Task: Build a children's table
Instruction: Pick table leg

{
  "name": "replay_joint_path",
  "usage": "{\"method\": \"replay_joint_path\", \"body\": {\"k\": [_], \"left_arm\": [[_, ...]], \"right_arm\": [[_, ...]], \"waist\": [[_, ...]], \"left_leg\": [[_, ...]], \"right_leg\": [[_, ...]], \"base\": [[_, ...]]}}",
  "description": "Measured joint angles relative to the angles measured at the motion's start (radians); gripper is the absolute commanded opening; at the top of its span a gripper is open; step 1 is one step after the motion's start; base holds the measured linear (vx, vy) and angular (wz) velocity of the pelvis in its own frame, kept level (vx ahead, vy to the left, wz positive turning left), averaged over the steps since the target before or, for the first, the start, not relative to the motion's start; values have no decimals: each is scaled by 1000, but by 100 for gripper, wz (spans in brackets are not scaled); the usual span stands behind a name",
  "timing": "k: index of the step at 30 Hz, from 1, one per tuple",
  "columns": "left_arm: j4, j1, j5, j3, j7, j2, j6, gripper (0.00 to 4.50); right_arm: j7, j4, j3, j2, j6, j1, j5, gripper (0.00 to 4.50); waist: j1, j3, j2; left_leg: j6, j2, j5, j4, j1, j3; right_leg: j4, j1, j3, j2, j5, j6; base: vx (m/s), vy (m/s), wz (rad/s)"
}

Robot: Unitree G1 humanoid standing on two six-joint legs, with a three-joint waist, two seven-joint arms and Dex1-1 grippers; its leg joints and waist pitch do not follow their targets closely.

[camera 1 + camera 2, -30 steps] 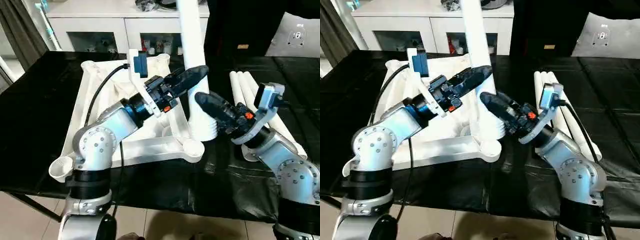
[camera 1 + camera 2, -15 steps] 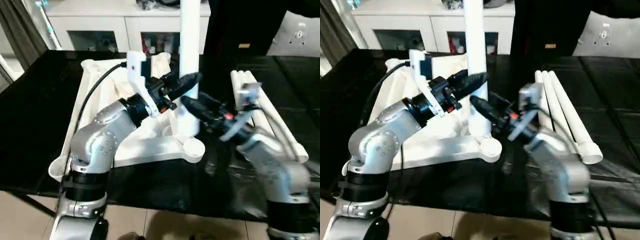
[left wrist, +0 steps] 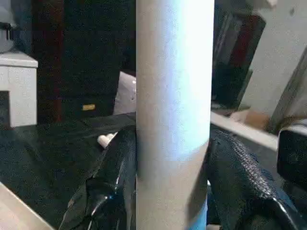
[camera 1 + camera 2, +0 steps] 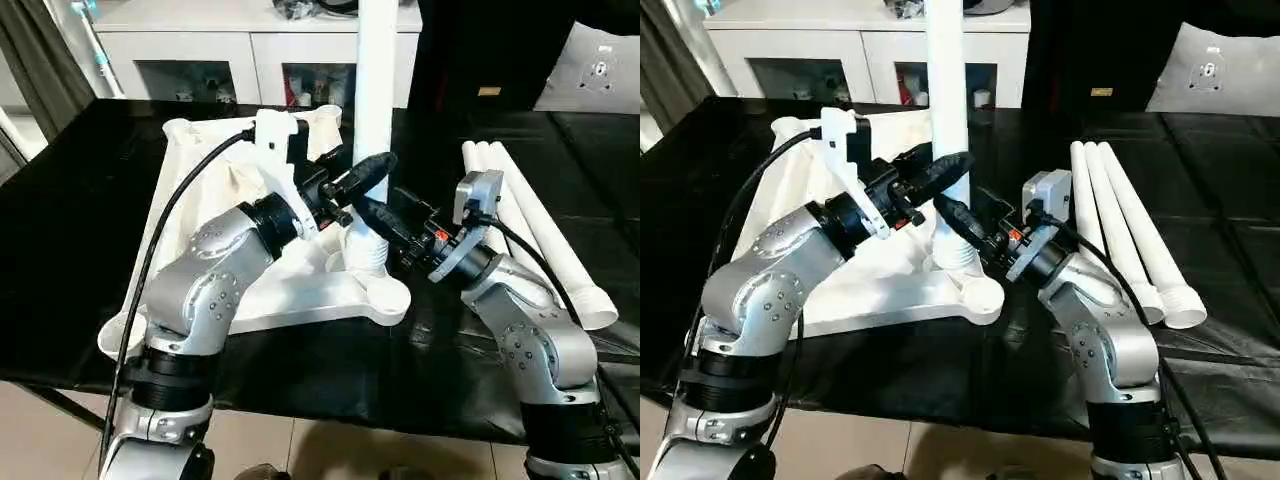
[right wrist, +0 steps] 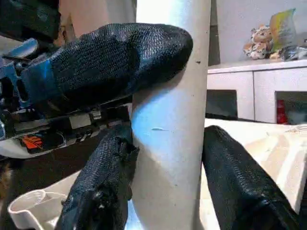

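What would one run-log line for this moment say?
left gripper: shut on upright leg | right gripper: shut on upright leg | tabletop: upside down | spare legs: three, lying right

Black-covered work surface (image 4: 90, 200) spread wide under everything, its cover creased and glossy near the front edge. White tabletop (image 4: 200, 190) lying upside down on it toward the left, ribbed underside up, round corner sockets showing. Three spare white legs (image 4: 1120, 225) laid side by side on the black cover at the right, touching one another, flared ends toward the front edge.
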Motion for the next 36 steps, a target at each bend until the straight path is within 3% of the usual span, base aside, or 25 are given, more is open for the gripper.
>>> {"method": "replay_joint_path", "body": {"k": [4,10,13,16,26,29,32,36], "left_arm": [[21,1,32,-14,-7,9,-32,190],[29,5,-12,24,2,-21,-6,190],[44,6,-17,34,4,-31,-9,190],[73,5,-17,35,3,-30,-16,189],[130,-13,-17,75,-17,2,-18,189],[157,-18,-20,81,-43,24,-26,189],[191,-48,-55,95,-93,53,-10,189],[203,-97,-178,167,-194,87,74,189]], "right_arm": [[-14,10,10,-4,-3,0,-18,184],[-24,10,15,-4,-21,0,-28,184],[-28,10,15,-6,-16,0,-28,256],[-38,14,17,-17,-15,-3,-38,264],[-29,28,-4,-44,-15,-10,-29,353],[-14,26,-24,-69,7,-16,10,385],[15,24,-74,-121,79,-39,75,406],[92,11,-127,-214,211,-48,187,443]], "waist": [[0,0,0],[0,0,0],[0,0,0],[0,0,0],[0,0,0],[0,0,0],[3,1,-3],[3,1,-3]], "left_leg": [[0,0,0,0,0,0],[0,0,0,0,0,0],[0,0,0,0,0,0],[0,0,0,0,0,0],[2,0,1,1,0,0],[2,0,1,1,0,0],[3,0,2,2,0,0],[3,0,1,3,0,0]], "right_leg": [[0,0,0,0,0,0],[1,0,0,0,0,0],[1,0,0,0,0,0],[1,0,0,0,0,0],[1,0,0,0,1,0],[1,0,0,0,1,0],[1,0,0,0,1,0],[2,1,0,0,1,0]], "base": [[0,0,0],[0,0,0],[0,0,0],[0,0,0],[0,0,0],[0,0,0],[0,0,0],[0,0,0]]}}
